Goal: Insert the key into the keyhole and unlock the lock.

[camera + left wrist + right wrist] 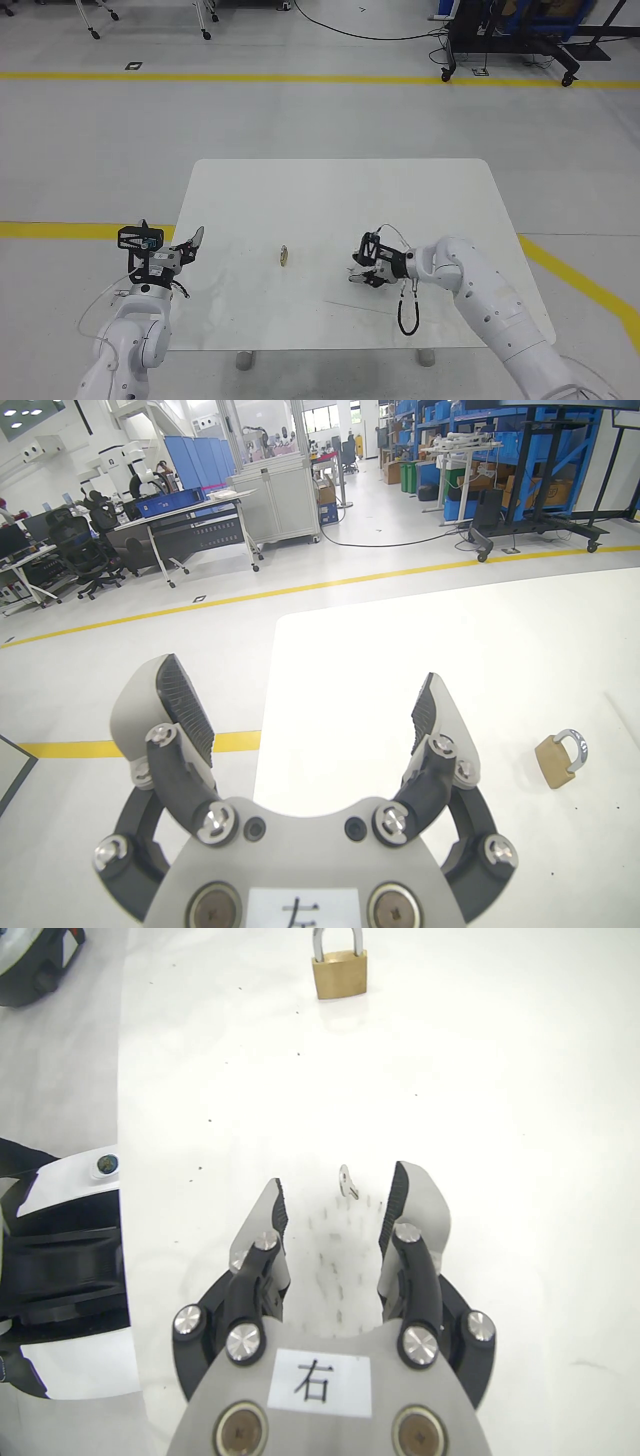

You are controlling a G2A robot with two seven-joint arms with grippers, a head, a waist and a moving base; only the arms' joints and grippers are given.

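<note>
Standing on edge on the white table (330,190), the small silver key (346,1182) was seen just ahead of the right gripper (337,1175), in the gap between its fingertips and a little nearer one finger than the other. That gripper's jaws were spread apart with nothing held, poised low over the tabletop. The key's long axis was set roughly along the gripper's reach rather than across it. The round bow seemed to be the farther end and the blade the nearer, though the key was too small for this to be stated firmly. A closing of the jaws would therefore be judged to meet the key on its broad faces.

The brass padlock (341,974) was placed well beyond the key, almost straight ahead of the same gripper, with its body down on the table and its steel shackle pointing up. Its keyhole could not be made out.

The left gripper (300,670) was also spread open and empty, at the table's edge, with the padlock ahead, off to one side and well apart. The right arm was judged much the nearer to the key, so the pickup was taken to be its job.
</note>
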